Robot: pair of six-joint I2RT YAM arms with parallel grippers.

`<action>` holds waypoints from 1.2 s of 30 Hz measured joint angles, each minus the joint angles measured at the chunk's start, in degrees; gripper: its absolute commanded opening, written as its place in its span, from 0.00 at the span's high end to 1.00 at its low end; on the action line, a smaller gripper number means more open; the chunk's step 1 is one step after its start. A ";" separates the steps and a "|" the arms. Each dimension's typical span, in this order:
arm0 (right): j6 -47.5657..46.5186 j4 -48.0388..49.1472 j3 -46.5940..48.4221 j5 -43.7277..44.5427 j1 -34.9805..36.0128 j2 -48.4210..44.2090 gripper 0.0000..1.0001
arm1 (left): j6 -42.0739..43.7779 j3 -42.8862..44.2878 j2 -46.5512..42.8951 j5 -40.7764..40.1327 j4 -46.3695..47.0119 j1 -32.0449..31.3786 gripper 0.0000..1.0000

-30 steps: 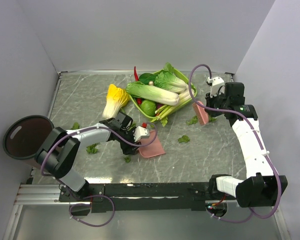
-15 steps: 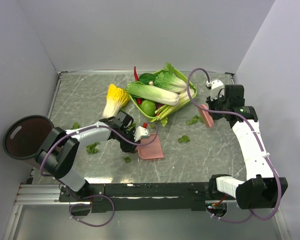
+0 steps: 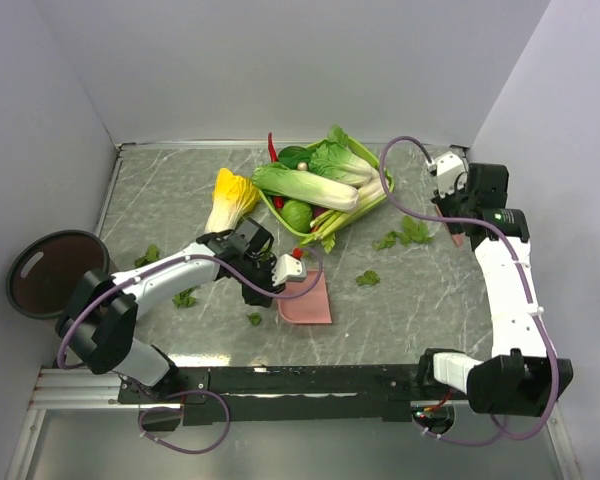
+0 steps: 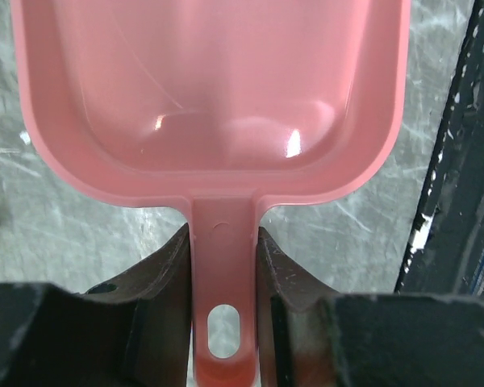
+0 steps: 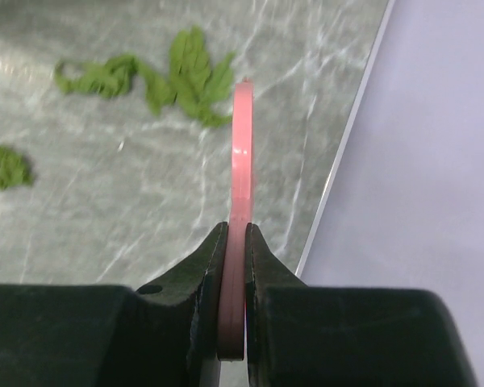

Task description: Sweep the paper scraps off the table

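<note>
Pink dustpan (image 4: pixel 218 97) pinched in your left pincer (image 4: pixel 223 246), brush (image 5: pixel 242 161) pinched in your right pincer (image 5: pixel 235 238): mid-sweep, you next drive the far-right paper scraps (image 5: pixel 189 76) toward it.

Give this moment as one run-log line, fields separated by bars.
left fingers: shut on dustpan handle | right fingers: shut on thin pink tool | paper scraps: scattered on table

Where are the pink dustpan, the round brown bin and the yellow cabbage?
pink dustpan (image 4: pixel 210 97): left wrist view, middle of its scoop.
brown bin (image 3: pixel 45 272): top view, its bare inside.
yellow cabbage (image 3: pixel 232 193): top view, its leafy head.
</note>
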 measured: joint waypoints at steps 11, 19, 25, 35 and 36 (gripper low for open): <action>-0.74 17.75 -3.45 -7.63 0.96 7.98 1.00 | -13.14 9.68 7.74 -9.55 -2.36 -8.55 0.99; -5.01 24.52 -8.07 -7.56 7.82 10.19 1.00 | -19.30 14.23 12.50 -16.81 -1.60 -10.40 0.99; -4.70 27.06 -13.99 -7.61 8.46 10.16 1.00 | -20.28 14.71 15.37 -18.78 -1.05 -10.36 0.99; -3.19 26.10 -17.88 -7.87 8.90 8.92 1.00 | -21.16 14.75 16.11 -18.88 -0.39 -12.02 0.99; -3.19 25.68 -17.84 -7.96 9.05 8.92 1.00 | -21.35 14.75 16.13 -18.88 -0.26 -12.15 0.99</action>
